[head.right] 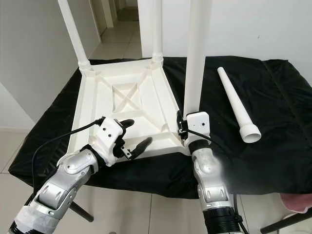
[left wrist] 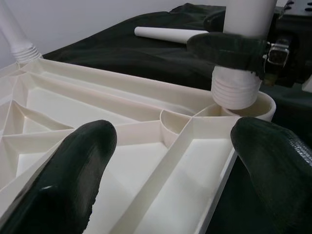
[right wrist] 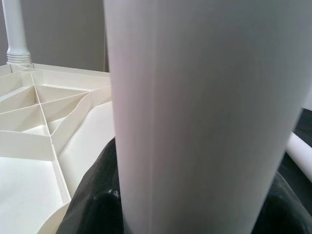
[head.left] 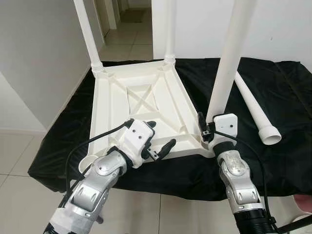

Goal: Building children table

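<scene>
A black cloth (head.left: 273,97) covers a low stand on a pale tiled floor (head.left: 14,161), with white walls filling the upper frame. In the centre of the head views lies the white plastic tabletop (head.left: 141,105), upside down, its underside a grid of moulded ribs with a crossed brace. Two smooth tapered legs already stand upright in its far corners, at upper left (head.left: 87,34) and upper middle (head.left: 169,29).

The right gripper (head.left: 207,129), at lower right of centre, reaches up from a bent silver forearm and is clamped around a third leg (head.left: 229,53), held upright with its threaded end at the near right corner socket (left wrist: 243,105). The left gripper (head.left: 161,139), at lower left of centre, angles in over the tabletop's near edge, its black fingers (left wrist: 73,165) spread apart and holding nothing. A fourth leg (head.left: 256,109) lies loose on the cloth at right, flared end toward the camera.
</scene>
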Controlling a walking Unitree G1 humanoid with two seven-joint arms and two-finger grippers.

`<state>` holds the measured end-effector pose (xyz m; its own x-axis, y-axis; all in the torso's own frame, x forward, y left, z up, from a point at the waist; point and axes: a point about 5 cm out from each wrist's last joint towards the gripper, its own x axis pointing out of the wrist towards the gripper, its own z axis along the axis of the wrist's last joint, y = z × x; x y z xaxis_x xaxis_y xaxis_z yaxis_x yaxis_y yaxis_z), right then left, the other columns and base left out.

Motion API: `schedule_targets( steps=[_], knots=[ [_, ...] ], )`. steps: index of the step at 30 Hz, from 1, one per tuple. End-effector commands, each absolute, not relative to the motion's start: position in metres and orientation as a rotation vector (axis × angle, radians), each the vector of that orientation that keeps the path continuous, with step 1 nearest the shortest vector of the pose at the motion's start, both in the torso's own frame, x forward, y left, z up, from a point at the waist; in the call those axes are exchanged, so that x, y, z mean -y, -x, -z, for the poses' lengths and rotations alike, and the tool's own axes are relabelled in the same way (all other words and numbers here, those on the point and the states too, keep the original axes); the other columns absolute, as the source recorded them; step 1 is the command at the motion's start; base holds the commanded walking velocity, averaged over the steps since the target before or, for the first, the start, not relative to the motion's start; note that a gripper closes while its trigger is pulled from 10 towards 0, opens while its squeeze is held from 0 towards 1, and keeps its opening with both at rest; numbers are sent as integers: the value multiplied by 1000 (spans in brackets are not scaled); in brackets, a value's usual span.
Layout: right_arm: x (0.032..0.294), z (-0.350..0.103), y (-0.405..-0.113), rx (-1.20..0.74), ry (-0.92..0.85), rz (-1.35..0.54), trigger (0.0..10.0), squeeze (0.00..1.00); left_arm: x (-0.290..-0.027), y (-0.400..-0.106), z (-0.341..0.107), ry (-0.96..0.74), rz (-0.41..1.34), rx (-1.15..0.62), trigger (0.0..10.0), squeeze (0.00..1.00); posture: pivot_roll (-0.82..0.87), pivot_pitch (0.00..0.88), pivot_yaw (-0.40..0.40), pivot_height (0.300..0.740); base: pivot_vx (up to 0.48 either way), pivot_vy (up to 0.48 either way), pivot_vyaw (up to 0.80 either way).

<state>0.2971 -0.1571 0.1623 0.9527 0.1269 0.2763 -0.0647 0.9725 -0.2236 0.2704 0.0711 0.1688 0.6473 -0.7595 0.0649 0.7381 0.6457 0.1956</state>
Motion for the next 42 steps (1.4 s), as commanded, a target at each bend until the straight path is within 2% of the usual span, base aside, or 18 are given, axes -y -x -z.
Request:
schedule_targets(
  steps=[1,24,42],
  knots=[
    [155,-151,-293,248,230,-123,10000,0,-72,-267,-168,-164,903,132,10000,0,-42,44,66,740,0,0,0],
    [155,-140,-281,205,267,-202,10000,0,-67,-264,-167,-163,920,118,10000,0,-45,32,53,740,0,0,0],
    [139,-136,-277,218,199,-323,10000,0,-68,-265,-169,-171,923,120,10000,0,-40,22,55,740,0,0,0]
  ],
)
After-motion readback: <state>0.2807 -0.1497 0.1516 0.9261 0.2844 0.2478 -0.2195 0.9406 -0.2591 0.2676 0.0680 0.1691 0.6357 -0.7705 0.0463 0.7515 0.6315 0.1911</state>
